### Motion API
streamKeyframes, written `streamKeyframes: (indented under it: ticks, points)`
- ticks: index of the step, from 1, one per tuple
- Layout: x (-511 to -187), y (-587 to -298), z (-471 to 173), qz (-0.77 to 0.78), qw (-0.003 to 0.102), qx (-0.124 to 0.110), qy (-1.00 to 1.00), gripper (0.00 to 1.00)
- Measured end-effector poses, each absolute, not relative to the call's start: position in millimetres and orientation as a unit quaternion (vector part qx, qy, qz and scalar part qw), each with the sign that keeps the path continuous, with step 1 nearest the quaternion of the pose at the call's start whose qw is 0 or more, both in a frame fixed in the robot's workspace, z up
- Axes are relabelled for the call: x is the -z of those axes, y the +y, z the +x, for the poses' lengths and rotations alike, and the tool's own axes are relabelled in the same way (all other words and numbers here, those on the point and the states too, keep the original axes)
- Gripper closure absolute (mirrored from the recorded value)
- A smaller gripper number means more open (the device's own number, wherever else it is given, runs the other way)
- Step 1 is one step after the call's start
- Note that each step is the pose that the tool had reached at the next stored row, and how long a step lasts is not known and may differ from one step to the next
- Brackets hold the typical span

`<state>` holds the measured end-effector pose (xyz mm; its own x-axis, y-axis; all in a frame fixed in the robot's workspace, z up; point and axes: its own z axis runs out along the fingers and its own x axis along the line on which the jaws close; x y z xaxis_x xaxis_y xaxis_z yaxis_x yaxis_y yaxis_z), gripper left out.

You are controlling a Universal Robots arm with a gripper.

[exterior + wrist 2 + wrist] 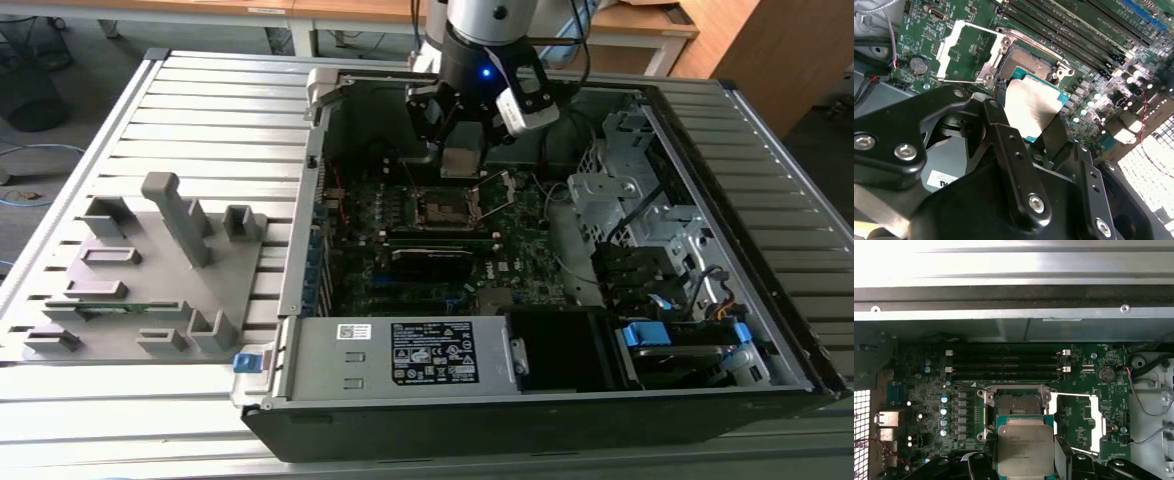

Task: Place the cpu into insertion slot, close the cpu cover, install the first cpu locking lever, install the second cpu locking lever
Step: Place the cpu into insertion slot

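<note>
Pincer (463, 148) grips cpu (459, 163) — above insertion slot (447, 208).

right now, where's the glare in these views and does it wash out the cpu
First wrist view: the case rim is blown out white, the cpu evenly lit. Second wrist view: glare whitens the cpu top; the perforated wall is overexposed. Exterior view: even light, dim inside the case.

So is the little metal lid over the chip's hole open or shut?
Open. The cpu cover is swung back beside the bare insertion slot; the end effector holds the cpu.
</note>
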<state>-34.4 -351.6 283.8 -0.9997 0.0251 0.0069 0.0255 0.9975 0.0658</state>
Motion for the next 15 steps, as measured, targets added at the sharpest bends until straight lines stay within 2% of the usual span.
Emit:
streamKeyframes:
  ticks: [15]
  points:
    - [-280.1,-351.6,-34.4,-0.013,0.003,0.033,-0.999,0.46]
